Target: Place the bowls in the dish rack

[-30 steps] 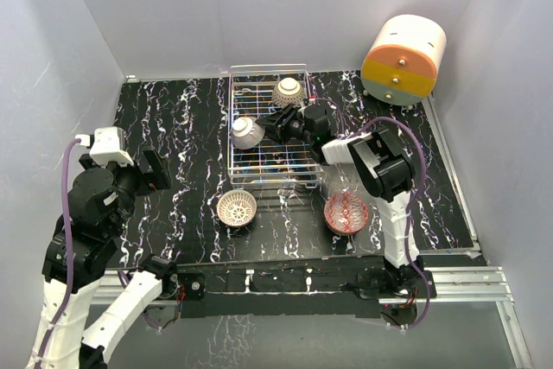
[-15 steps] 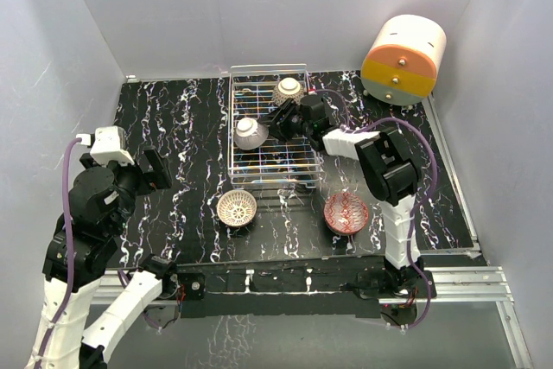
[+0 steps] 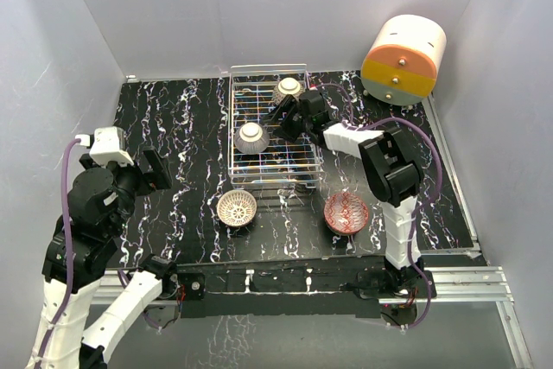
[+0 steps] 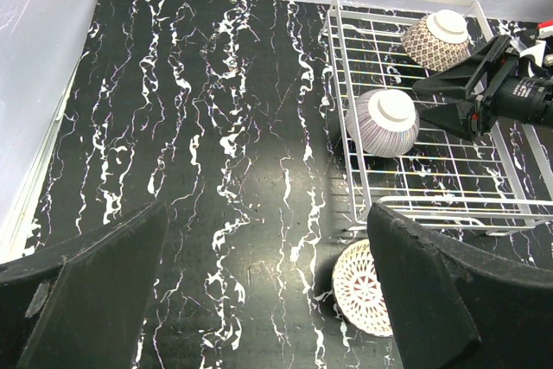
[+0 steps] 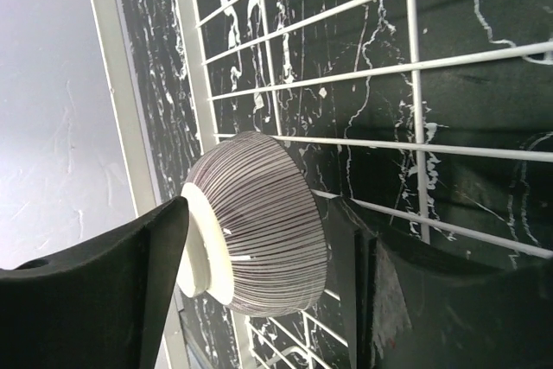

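bowls sit in two places: two of the four are upside down in the dish rack (image 3: 232,140), and two stand upright on the marbled black table (image 3: 173,118) outside it. the striped bowl (image 4: 383,121), pale foot ring up, rests on the rack's wire floor just ahead of the right pincer (image 4: 425,98). that pincer reaches in over the rack with its fingers (image 5: 104,252) spread wide and nothing gripped between them (whether a tip brushes the bowl we cannot tell). a second overturned bowl (image 4: 436,38), lattice-patterned on the outside, lies just beside that pincer on its far side, near the rack's far corner. back along the right arm, near its elbow, the red bowl (image 3: 346,213) stands open side up on the table, well apart from the pincer. the left pincer (image 4: 268,213) hangs above the table with the rack ahead of it and to its right, its jaws wide and empty. well below it and to its right we see the white-lattice bowl (image 4: 363,276), upright, just outside the rack's near wire side. a cream-and-orange drawer unit (image 3: 403,60) stands in the far corner, well behind the right pincer.
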{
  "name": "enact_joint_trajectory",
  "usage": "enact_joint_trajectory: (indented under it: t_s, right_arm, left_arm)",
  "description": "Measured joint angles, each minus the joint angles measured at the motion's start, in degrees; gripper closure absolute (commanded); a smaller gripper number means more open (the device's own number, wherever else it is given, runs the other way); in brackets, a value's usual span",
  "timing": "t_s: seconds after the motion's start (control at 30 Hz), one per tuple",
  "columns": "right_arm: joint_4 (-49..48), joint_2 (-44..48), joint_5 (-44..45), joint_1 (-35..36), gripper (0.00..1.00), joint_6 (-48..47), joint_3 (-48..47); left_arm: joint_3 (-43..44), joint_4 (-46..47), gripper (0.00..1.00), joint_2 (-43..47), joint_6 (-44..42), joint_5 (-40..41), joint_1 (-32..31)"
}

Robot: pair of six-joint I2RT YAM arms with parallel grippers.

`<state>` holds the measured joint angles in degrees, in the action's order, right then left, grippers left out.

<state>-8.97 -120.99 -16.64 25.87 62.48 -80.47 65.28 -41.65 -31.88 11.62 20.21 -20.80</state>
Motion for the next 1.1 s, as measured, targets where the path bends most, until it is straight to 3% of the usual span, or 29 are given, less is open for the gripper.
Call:
enact_joint_trajectory:
  t_s: [0.07, 0.1, 0.17, 0.2, 0.23, 0.63, 0.9, 1.1]
  right_arm:
    - [1.2, 0.7, 1.0, 0.0, 0.30, -1.1, 0.0]
    - [1.9, 1.0, 1.7, 0.0, 0.23, -1.6, 0.0]
    - [3.3, 1.5, 2.6, -0.1, 0.21, -2.6, -0.2]
    - [4.2, 1.9, 3.2, 0.0, 0.08, -3.4, -0.6]
    - [5.0, 2.1, 3.9, 0.0, 0.02, -4.2, -1.0]
    - [16.9, 6.4, 14.7, 3.1, 0.01, -19.8, -7.6]
    - [30.0, 2.4, 20.2, 12.0, 0.01, -38.3, -30.8]
    - [37.5, 1.6, 23.4, 16.6, 0.01, -46.0, -33.2]
  left_arm:
    - [0.0, 0.0, 0.03, 0.1, 0.0, 0.0, 0.0]
    - [0.0, 0.0, 0.03, 0.1, 0.0, 0.0, 0.0]
    - [0.0, 0.0, 0.03, 0.1, 0.0, 0.0, 0.0]
    - [0.0, 0.0, 0.03, 0.1, 0.0, -0.1, 0.0]
    - [0.0, 0.0, 0.03, 0.1, 0.0, -0.1, 0.0]
    - [-0.7, 1.0, 0.03, 0.0, 0.0, -0.2, 0.0]
    - [-1.6, 1.7, 0.03, -0.5, 0.0, -0.6, 0.0]
    - [-1.7, 2.0, 0.03, -0.6, -0.2, -0.7, 0.0]
